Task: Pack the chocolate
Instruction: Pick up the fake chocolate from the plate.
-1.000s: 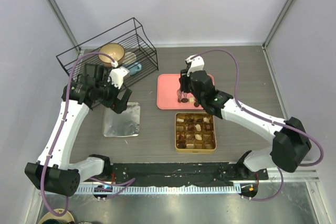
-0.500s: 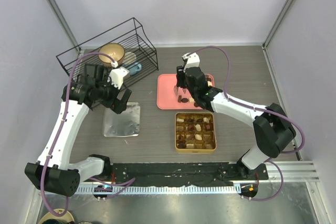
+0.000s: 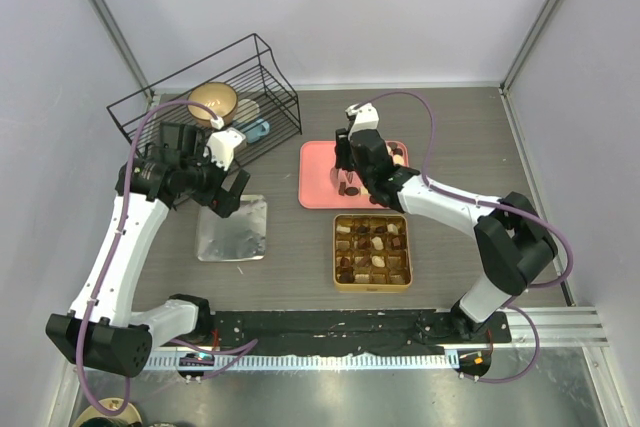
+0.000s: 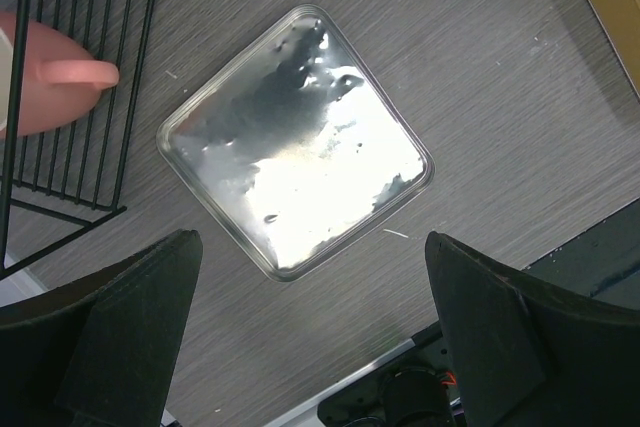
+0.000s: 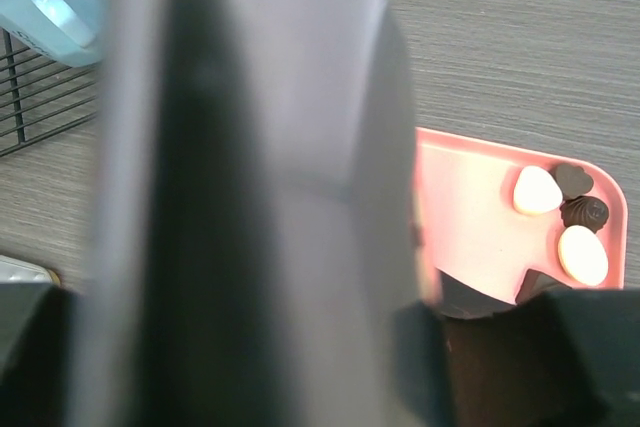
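text: none readable | labels: none | brands, numbers, signs: none

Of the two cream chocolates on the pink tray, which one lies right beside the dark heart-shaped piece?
The pointed cream chocolate, right next to the dark heart; the oval cream one sits past the round dark piece.
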Robot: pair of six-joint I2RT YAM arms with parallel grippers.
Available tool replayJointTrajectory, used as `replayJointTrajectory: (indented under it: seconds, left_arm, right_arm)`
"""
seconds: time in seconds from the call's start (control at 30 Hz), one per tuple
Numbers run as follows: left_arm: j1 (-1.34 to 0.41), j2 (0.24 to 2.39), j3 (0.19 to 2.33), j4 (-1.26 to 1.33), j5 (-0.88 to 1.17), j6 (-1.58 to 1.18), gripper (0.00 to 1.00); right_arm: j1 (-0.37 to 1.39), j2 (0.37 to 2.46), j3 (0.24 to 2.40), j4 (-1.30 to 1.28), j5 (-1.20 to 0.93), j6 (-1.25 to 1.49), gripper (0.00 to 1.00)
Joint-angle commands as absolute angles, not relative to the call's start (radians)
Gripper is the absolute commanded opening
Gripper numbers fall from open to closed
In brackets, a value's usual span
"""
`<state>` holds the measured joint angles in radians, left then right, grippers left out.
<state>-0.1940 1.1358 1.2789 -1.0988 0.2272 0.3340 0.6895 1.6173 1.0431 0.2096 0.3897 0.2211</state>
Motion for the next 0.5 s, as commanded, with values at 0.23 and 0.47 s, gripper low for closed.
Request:
replayJointTrajectory:
  seconds: [0.23,0.47]
  left_arm:
    - [-0.189,1.114,1.290,-1.097,0.232,0.347,1.00]
    - [-0.189,1.115,1.292,-1.100,0.232,0.350,1.00]
  right_arm:
    - [0.689,1.612,1.003,0.247,0.370,0.273,0.44]
    - [0.689,1.600,1.008,0.241,0.365,0.268,0.36]
